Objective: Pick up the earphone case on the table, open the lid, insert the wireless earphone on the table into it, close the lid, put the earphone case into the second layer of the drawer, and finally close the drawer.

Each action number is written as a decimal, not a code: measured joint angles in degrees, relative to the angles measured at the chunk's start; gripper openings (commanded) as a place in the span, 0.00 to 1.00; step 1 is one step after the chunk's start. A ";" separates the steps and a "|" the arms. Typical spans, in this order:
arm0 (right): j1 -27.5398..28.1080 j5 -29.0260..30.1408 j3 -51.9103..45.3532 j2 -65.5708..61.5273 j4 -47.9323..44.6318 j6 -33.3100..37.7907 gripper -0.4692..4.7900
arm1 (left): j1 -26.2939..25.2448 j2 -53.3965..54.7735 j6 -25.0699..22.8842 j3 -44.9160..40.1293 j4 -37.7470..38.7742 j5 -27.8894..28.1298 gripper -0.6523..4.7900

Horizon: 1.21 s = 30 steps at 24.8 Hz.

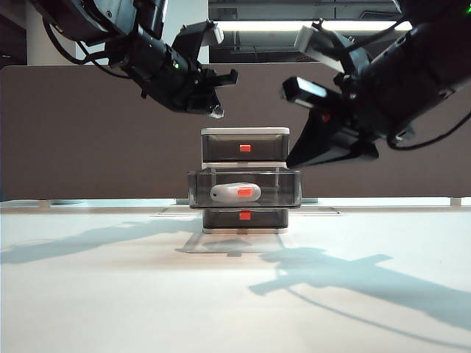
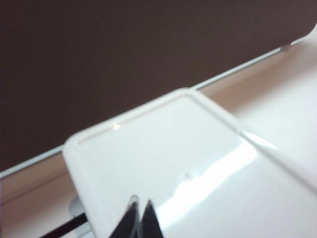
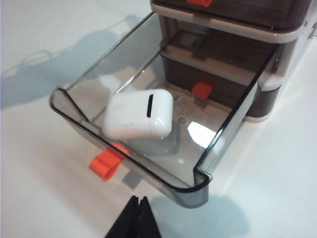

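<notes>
The drawer (image 1: 245,132) stands at the middle of the table (image 1: 110,294), with the second layer of the drawer (image 3: 233,124) pulled out toward the front. The white earphone case (image 3: 138,116) lies inside it with its lid down, and also shows through the drawer front (image 1: 234,193). No wireless earphone is in view. My left gripper (image 2: 140,203) is shut and empty above the unit's white top (image 2: 188,163), up at the left (image 1: 215,112). My right gripper (image 3: 138,199) is shut and empty, hovering just in front of the open drawer's rim, at the right of the unit (image 1: 292,162).
Red-orange tabs mark the open drawer (image 3: 105,166), the bottom drawer (image 3: 203,89) and the top drawer (image 1: 245,148). A dark brown partition (image 1: 88,132) runs along the table's back edge. Both arms cast shadows on the white tabletop.
</notes>
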<state>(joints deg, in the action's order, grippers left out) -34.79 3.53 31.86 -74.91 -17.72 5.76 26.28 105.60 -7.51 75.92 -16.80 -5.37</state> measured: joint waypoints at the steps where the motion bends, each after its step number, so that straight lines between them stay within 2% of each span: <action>1: 0.02 0.07 0.00 -0.74 -0.44 0.00 0.08 | 0.00 0.17 0.00 0.00 0.33 0.00 0.11; 21: -0.02 3.04 -0.02 -16.48 -18.45 0.00 0.08 | 0.72 1.44 0.00 0.00 3.19 0.00 0.11; 30: -0.09 3.23 -0.04 -17.29 -22.47 0.00 0.08 | 0.72 1.44 0.00 0.02 3.30 0.00 0.11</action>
<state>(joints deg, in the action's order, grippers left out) -34.87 6.76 31.81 -92.20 -40.18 5.76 27.00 107.04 -7.51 75.94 -13.50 -5.37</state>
